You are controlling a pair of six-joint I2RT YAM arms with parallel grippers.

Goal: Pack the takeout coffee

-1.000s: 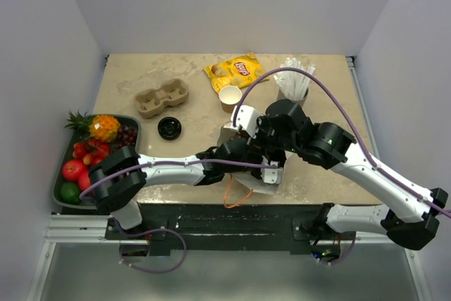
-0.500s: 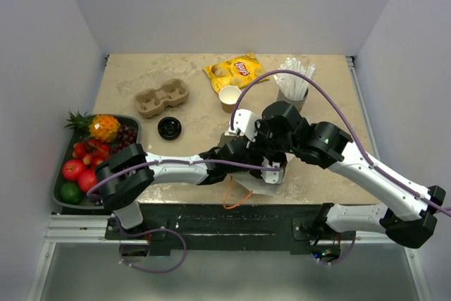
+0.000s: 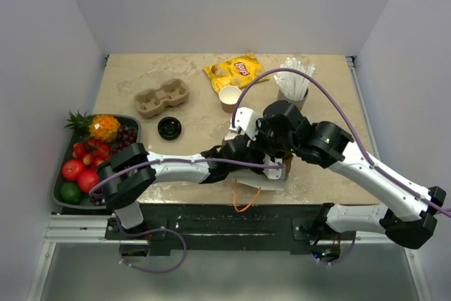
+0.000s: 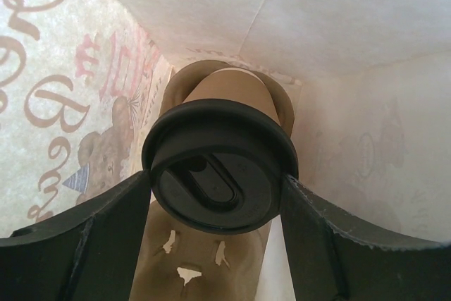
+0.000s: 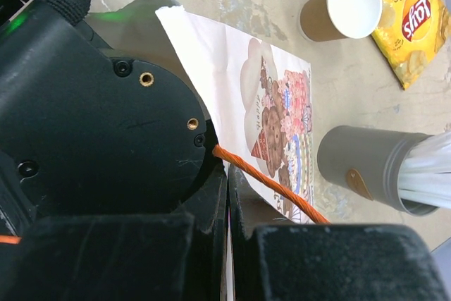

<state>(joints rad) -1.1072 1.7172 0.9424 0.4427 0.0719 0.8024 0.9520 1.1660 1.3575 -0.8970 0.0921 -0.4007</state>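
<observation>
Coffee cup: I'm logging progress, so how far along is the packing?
Done: the lid is on the cup. In hand: left fingers grip it inside the bag while right fingers pinch the bag's edge. Left: release and withdraw; an open cup and spare lid sit outside.

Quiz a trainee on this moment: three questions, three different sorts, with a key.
1. True or false: the right gripper is shut on the bag.
2. What sits between the left gripper fingers inside the bag? A. a straw. B. the lidded cup. C. the chips.
3. Fill in: on the table, the spare lid lies just on the arms' side of the two-cup ____.

Key: 1 true. 2 B. 3 carrier.
</observation>
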